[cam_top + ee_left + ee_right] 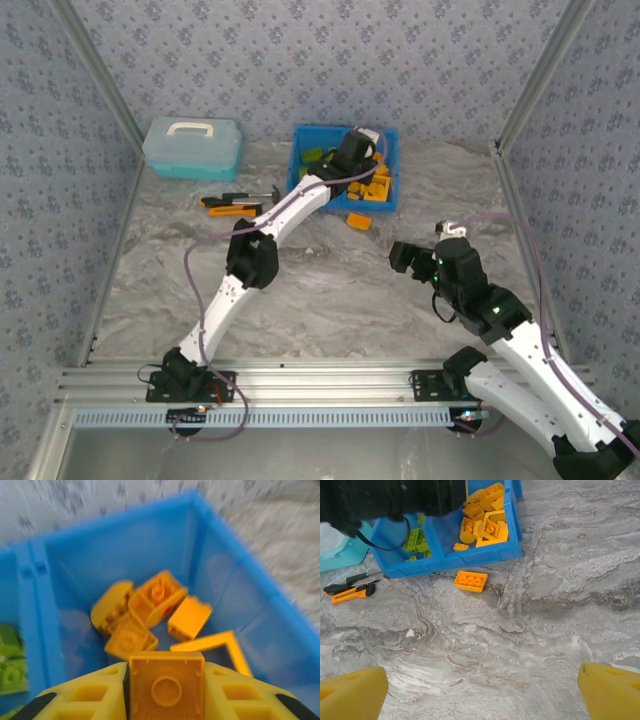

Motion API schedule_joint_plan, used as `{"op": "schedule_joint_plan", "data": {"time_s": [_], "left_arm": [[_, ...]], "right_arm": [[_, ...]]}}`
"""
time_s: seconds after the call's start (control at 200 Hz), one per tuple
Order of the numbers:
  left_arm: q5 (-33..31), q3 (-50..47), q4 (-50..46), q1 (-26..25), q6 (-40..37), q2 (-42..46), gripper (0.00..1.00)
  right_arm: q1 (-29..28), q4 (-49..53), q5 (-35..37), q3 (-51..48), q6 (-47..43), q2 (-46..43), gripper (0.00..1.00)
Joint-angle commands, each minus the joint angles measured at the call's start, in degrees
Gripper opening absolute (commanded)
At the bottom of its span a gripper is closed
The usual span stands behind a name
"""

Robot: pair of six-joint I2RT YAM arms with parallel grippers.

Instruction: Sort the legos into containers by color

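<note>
**Orange brick being let go over the orange side of the bin**

Your orange brick (166,687) looks about square, so it has no clear long side. Its hollow bottom, with one round ring, faces the wrist camera. It sits right between the yellow fingers (90,695) of your left gripper (166,675). It touches both fingers, and the gripper is opening.

The brick hangs above the right room of the blue bin (235,580). From the brick, a pile of orange legos (157,600) lies at 12 o'clock. An open orange frame (220,647) lies at 2 o'clock. Green legos (10,665) lie at 9 o'clock, past the divider (42,610).

Your right gripper (480,690) is spread wide with nothing in it, over the table (545,630). In its view a loose orange lego (470,580) lies at 12 o'clock, just in front of the bin.
</note>
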State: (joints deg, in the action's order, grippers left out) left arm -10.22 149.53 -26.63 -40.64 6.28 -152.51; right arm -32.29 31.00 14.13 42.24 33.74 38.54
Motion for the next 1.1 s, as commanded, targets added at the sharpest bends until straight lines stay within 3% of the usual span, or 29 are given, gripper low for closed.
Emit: {"op": "schedule_joint_plan", "data": {"time_s": [0.0,0.295,0.45,0.625,0.789,0.934,1.094], "left_arm": [[2.4,3.3,-1.7,-0.3,1.1,0.3,0.43],[6.9,2.4,-2.2,-1.2,1.9,7.7,0.55],[8.7,-3.1,-2.7,-2.9,1.4,17.9,0.56],[9.0,-25.3,3.2,-4.7,-0.1,37.5,0.61],[7.4,-51.3,8.9,-5.2,-0.2,56.7,0.71],[3.3,-69.4,9.6,-5.2,2.9,69.9,0.80],[-0.1,-84.4,8.4,-5.3,7.6,80.8,0.95]], "right_arm": [[-0.3,-1.5,-0.5,-0.8,1.1,-0.3,1.00],[-0.2,-2.4,-0.9,-0.9,0.9,1.5,1.00],[-0.2,-2.4,0.6,-0.2,-4.3,3.4,1.00],[0.2,-2.9,3.3,2.3,-16.4,10.3,1.00],[2.3,-1.3,-2.4,9.4,-22.6,23.9,1.00],[4.4,5.2,-3.6,21.7,-13.5,41.0,1.00],[3.7,3.7,-3.4,29.7,-2.8,53.0,1.00]]}}
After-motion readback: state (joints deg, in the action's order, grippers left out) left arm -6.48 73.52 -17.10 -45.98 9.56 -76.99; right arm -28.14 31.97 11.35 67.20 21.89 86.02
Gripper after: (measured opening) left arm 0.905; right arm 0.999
